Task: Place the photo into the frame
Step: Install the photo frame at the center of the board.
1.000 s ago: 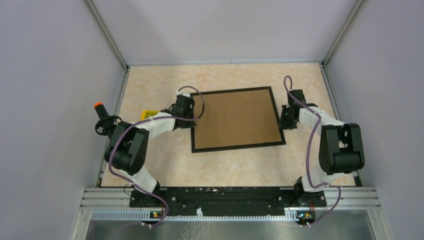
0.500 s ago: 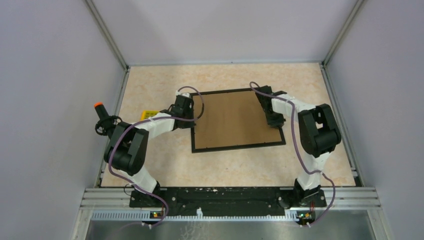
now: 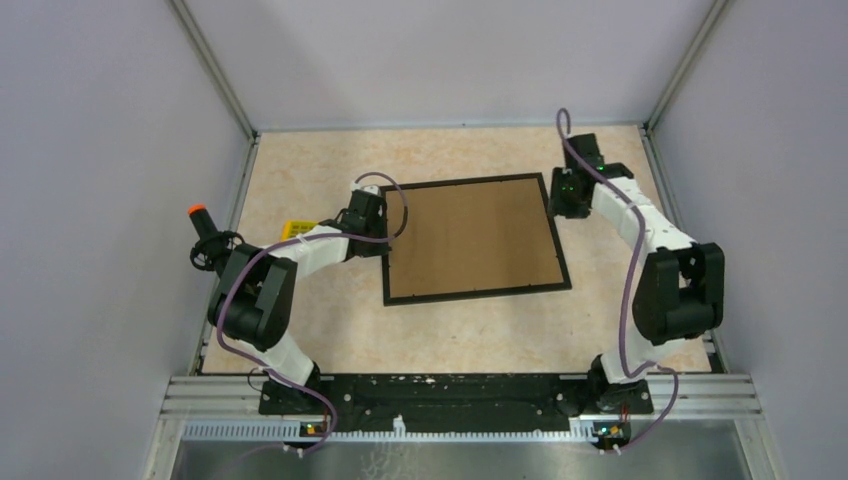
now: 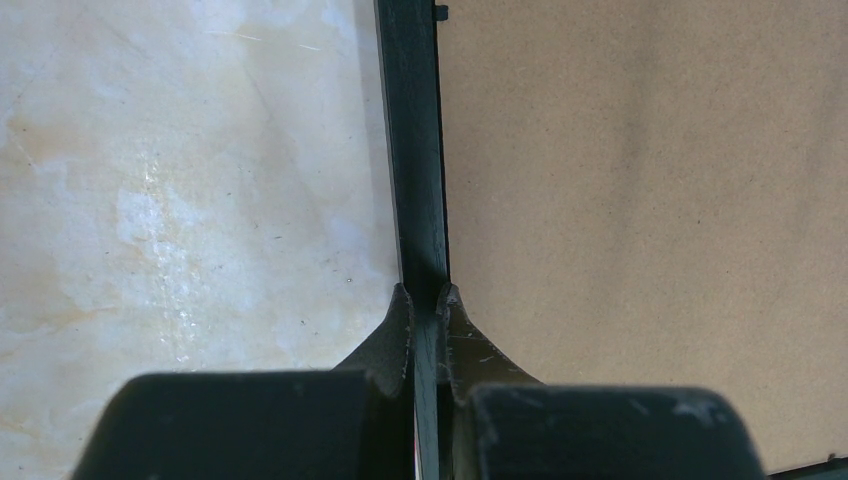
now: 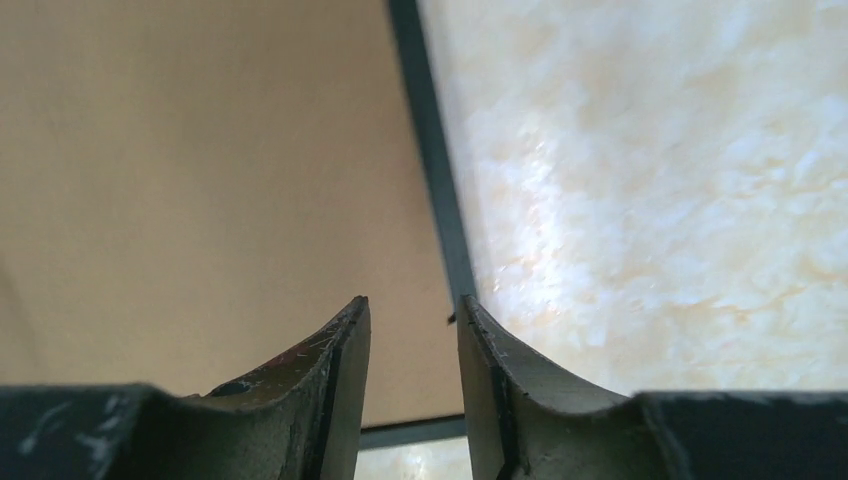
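From above, the frame [image 3: 480, 294], thin and black, lies flat near the middle of the marbled table [image 3: 450, 340]. A brown cardboard sheet [image 3: 470, 240] fills the frame's opening. The left gripper [image 3: 385, 228] sits at the frame's left edge, towards its far end. The right gripper [image 3: 560, 203] is just beside the frame's far right corner. A small yellow item [image 3: 295, 229] lies left of the frame, beyond the left arm. An orange-tipped black post [image 3: 200, 225] stands further left still.

From the left wrist, the left gripper [image 4: 425, 312] is pinched tight on the frame's black strip [image 4: 410, 150]. The strip runs straight between its fingertips [image 4: 400, 325]. Cardboard [image 4: 640, 200] lies to the right of the strip and bare table [image 4: 180, 180] to its left.

From the right wrist, the right gripper [image 5: 412, 312] is partly open and has hold of nothing. Its fingers [image 5: 345, 350] stand apart over the frame's edge strip [image 5: 432, 160]. Cardboard [image 5: 200, 180] lies on one side of the strip and table [image 5: 650, 200] on the other. The fingers do not touch the frame.
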Controlling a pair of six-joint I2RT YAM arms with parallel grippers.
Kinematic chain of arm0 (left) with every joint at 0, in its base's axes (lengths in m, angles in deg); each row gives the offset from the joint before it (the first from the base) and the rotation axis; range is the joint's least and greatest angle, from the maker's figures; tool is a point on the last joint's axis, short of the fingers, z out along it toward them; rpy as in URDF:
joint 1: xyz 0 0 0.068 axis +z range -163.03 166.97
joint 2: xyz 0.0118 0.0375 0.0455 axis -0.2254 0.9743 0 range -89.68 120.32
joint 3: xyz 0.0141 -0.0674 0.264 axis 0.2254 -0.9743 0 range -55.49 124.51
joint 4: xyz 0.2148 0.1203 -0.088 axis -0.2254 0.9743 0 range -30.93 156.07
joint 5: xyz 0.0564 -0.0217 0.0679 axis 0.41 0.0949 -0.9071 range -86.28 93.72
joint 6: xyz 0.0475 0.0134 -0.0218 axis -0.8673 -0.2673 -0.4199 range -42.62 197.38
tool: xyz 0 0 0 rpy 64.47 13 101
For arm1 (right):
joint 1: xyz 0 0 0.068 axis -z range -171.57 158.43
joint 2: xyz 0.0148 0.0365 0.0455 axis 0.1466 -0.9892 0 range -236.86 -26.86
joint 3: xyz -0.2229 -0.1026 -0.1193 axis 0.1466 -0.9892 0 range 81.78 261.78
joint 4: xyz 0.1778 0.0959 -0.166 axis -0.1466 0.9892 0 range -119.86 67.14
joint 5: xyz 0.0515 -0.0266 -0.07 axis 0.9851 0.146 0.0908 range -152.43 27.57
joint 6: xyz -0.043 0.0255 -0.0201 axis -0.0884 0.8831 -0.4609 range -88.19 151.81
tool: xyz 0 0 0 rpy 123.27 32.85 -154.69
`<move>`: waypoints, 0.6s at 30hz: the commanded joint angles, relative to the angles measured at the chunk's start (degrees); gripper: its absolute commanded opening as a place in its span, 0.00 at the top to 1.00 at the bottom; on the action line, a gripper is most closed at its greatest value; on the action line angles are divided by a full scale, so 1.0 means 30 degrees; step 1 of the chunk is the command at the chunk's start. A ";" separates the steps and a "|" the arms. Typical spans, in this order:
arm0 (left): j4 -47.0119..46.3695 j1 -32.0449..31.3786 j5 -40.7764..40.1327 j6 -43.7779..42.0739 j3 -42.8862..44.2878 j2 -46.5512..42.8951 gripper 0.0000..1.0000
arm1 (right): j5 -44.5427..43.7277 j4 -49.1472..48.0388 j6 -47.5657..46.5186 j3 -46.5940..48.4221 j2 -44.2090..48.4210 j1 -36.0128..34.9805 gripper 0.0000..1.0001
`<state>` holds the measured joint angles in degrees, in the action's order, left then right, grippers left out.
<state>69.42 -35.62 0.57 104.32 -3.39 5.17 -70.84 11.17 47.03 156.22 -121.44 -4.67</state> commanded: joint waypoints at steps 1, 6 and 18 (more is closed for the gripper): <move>0.0571 -0.0322 0.1930 0.0221 -0.0827 0.0897 1.00 | 0.2284 -0.1563 0.0455 0.0147 0.0107 0.2162 0.62; 0.0579 -0.0322 0.2016 0.0190 -0.0784 0.0961 1.00 | 0.5874 -0.3039 0.0338 0.0405 -0.1754 0.3931 0.65; 0.0622 -0.0322 0.2169 0.0161 -0.0691 0.1112 1.00 | 0.7811 -0.4517 -0.0210 0.3120 -0.6545 0.5133 0.75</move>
<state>69.40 -35.49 0.94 104.21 -3.39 5.19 -49.26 1.38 47.27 159.34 -138.36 10.30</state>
